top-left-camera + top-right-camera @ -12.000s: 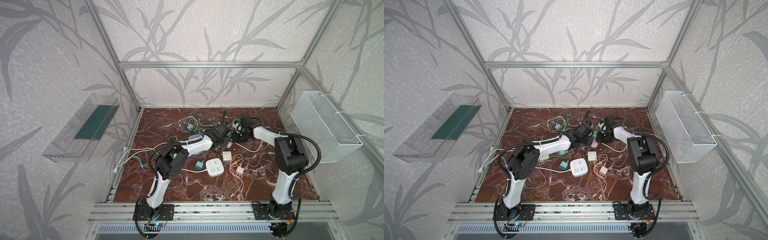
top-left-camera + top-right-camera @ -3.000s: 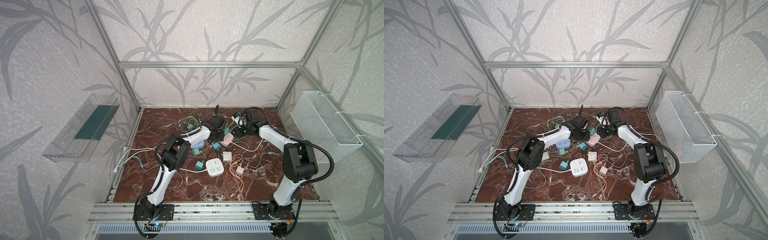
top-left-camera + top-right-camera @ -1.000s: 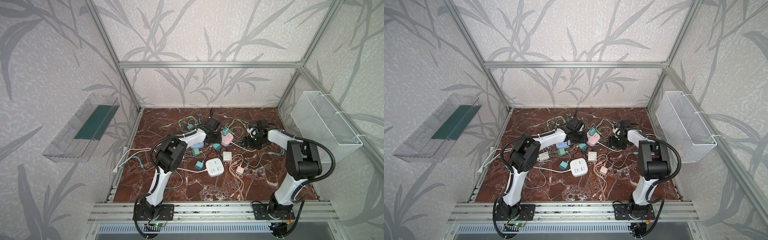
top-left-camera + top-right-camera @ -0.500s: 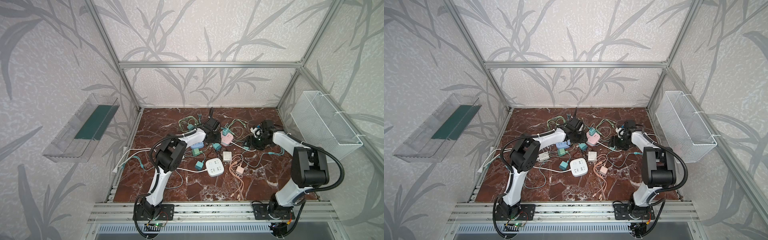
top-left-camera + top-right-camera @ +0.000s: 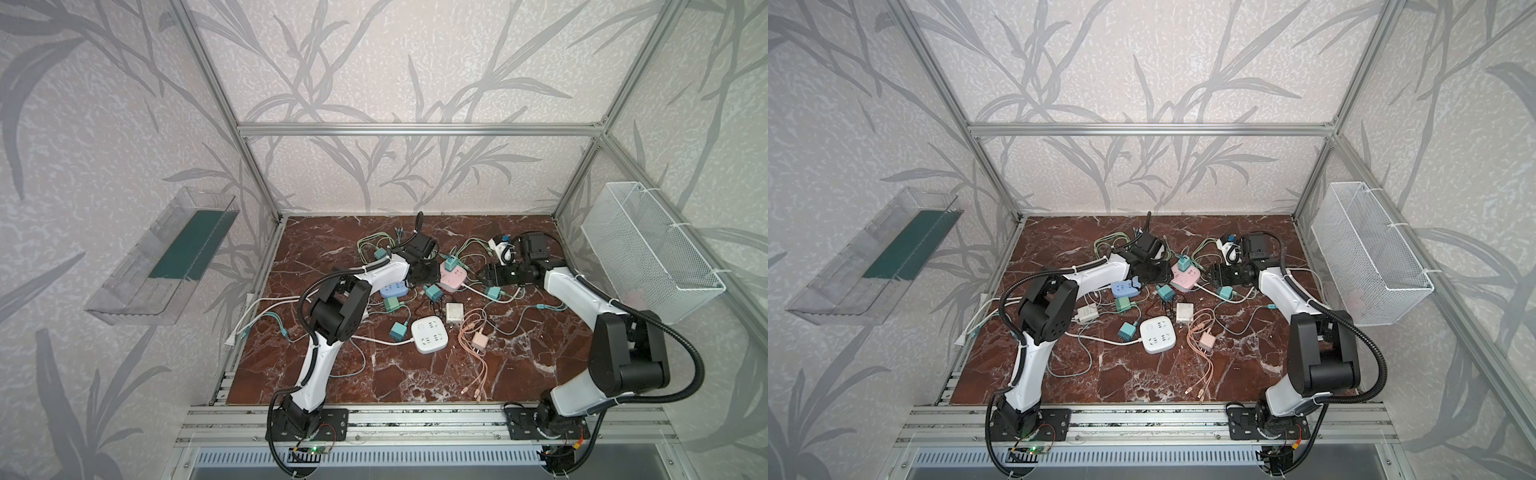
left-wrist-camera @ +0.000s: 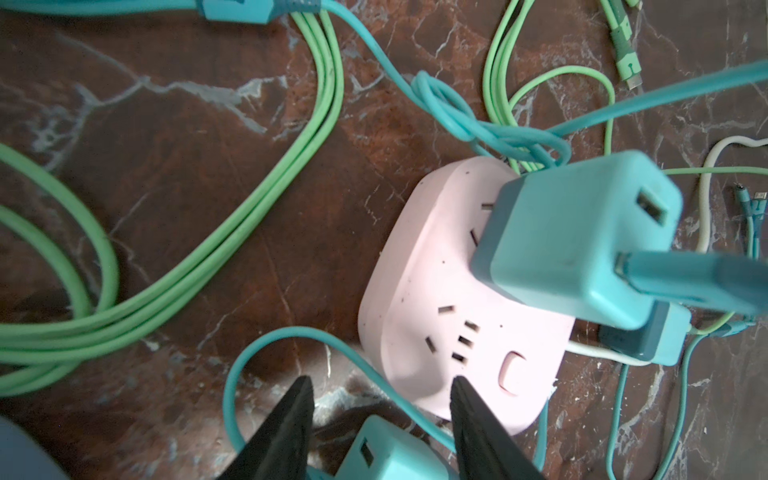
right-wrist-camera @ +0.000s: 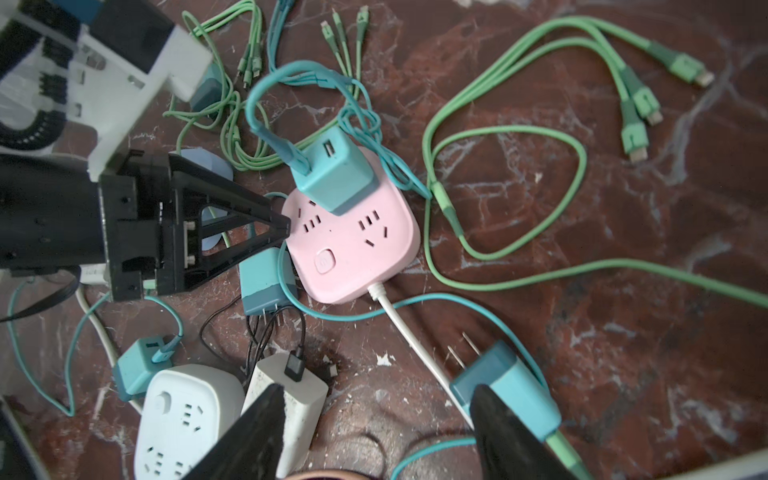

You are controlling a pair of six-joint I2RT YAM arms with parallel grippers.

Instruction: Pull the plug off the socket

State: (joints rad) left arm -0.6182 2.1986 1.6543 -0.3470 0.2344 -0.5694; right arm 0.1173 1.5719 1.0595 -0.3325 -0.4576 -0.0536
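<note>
The pink socket (image 5: 457,281) (image 5: 1191,281) lies on the marble floor at the back centre in both top views. A teal plug (image 7: 336,174) (image 6: 573,241) stands plugged into its far side, with a teal cable in its USB port. My left gripper (image 6: 378,384) (image 7: 286,226) is open at the socket's left edge, and one fingertip (image 6: 469,415) overlaps that edge. A loose teal plug lies under its jaws. My right gripper (image 7: 376,390) (image 5: 487,276) is open and empty to the right of the socket. Another loose teal plug (image 7: 503,386) lies beside one of its fingers.
A white socket (image 5: 430,334), a white charger (image 7: 291,399), a blue socket (image 5: 395,289), a pink charger (image 5: 480,341) and more teal plugs lie in front. Green cables (image 7: 498,187) loop around the pink socket. A wire basket (image 5: 648,253) hangs on the right wall.
The right arm's elbow has swung toward the front right, while its gripper stays to the right of the pink socket. The left arm has hardly moved.
</note>
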